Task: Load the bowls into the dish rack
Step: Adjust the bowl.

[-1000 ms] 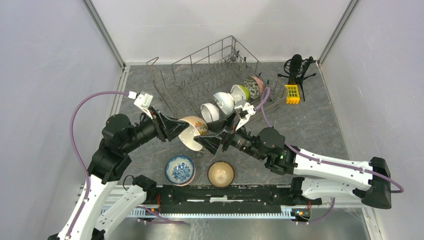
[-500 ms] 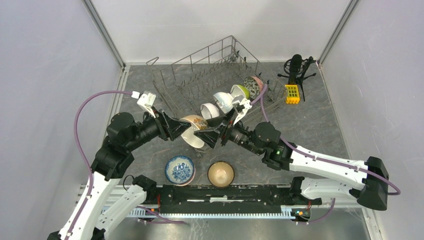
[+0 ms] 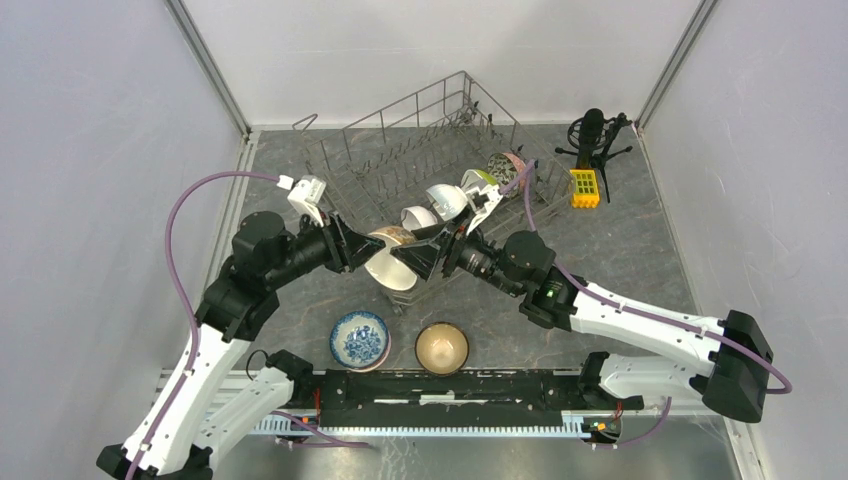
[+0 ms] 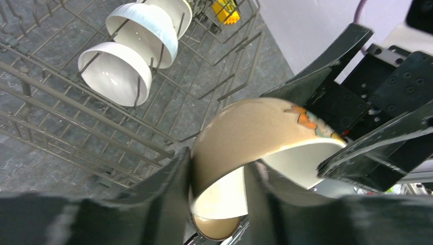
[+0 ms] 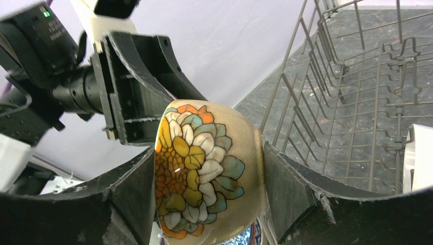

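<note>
A tan bowl with a painted flower [image 3: 388, 262] [image 4: 255, 127] [image 5: 204, 168] hangs on its side just in front of the dish rack [image 3: 420, 112] [image 5: 357, 102]. My left gripper [image 3: 372, 255] [image 4: 219, 173] is closing on its rim, one finger outside and one inside. My right gripper [image 3: 415, 262] [image 5: 209, 173] is shut across it from base to rim. In the rack stand two white bowls [image 3: 420, 218] [image 3: 447, 200] [image 4: 115, 71], a green one [image 3: 483, 183] and a speckled one [image 3: 505, 170]. A blue-and-white bowl [image 3: 360, 340] and a tan bowl [image 3: 442, 347] sit on the table.
A black microphone on a tripod [image 3: 592, 135] and a small yellow block [image 3: 583, 187] stand right of the rack. Upright tines fill the rack's left half. White walls close in the grey table on three sides.
Both arms have carried the flowered bowl a little down and right, nearer the rack's front edge. The bowls in the rack and on the table have not moved.
</note>
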